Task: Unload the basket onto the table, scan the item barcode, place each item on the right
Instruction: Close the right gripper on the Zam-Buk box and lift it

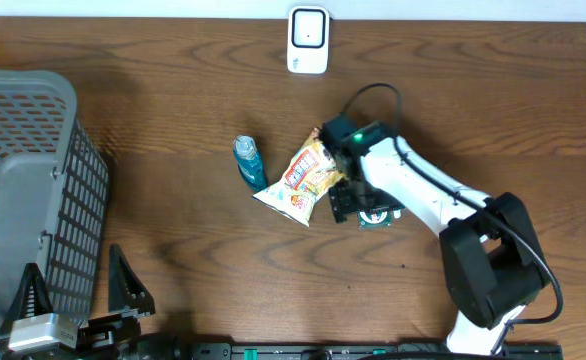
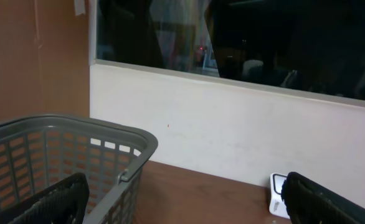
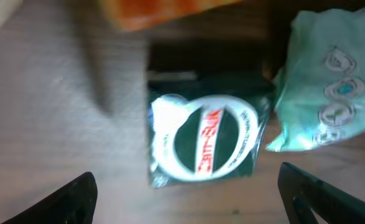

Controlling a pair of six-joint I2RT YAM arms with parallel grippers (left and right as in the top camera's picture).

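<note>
Several items lie mid-table: a teal bottle (image 1: 248,163), an orange-and-yellow snack bag (image 1: 308,178) and a dark green packet (image 1: 375,214). My right gripper (image 1: 356,198) hovers over the packet. In the right wrist view the dark green packet (image 3: 204,140), with a white ring and red lettering, lies flat on the wood between the spread black fingers (image 3: 70,199). My right gripper (image 3: 187,186) is open and holds nothing. A white scanner (image 1: 307,40) stands at the table's far edge. My left gripper (image 2: 182,202) is open at the near left, empty.
A grey mesh basket (image 1: 33,180) fills the left side, and its rim (image 2: 108,134) shows in the left wrist view. A pale green packet (image 3: 326,99) lies right of the dark one, and the orange bag (image 3: 157,12) just beyond it. The scanner (image 2: 277,196) shows by the white wall.
</note>
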